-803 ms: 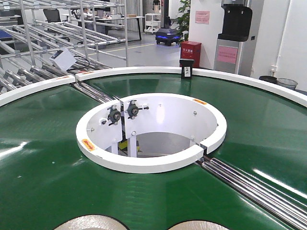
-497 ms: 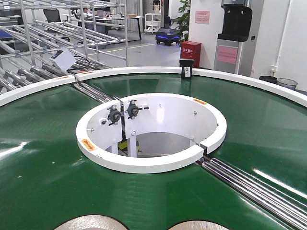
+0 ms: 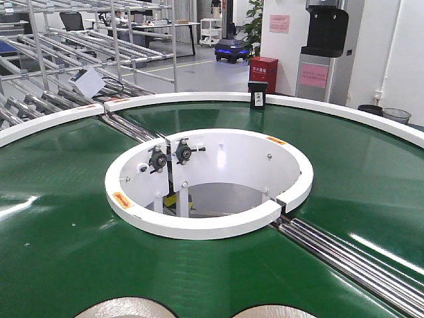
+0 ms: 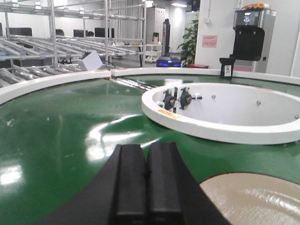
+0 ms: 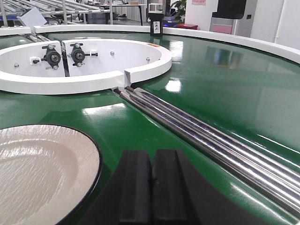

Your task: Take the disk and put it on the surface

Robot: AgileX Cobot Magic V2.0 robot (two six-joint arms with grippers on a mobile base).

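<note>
green belt [image 3: 59,218] fills the frame, nothing shifted lately: the disk [image 5: 37,173] lies lower left in the right wrist view, ungrabbed. left fingers [image 4: 131,183] and right fingers [image 5: 136,187] stay pressed together, empty.

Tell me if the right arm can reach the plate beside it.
Probably yes: the plate lies on the belt just left of the right gripper, nothing between them, though the gripper is shut and must open first.

A white ring [image 3: 209,225] sits in the green belt [image 3: 59,232]. Shiny rollers [image 3: 358,262] run toward 4 o'clock. A black box [image 3: 257,95] stands at 12 o'clock.
</note>
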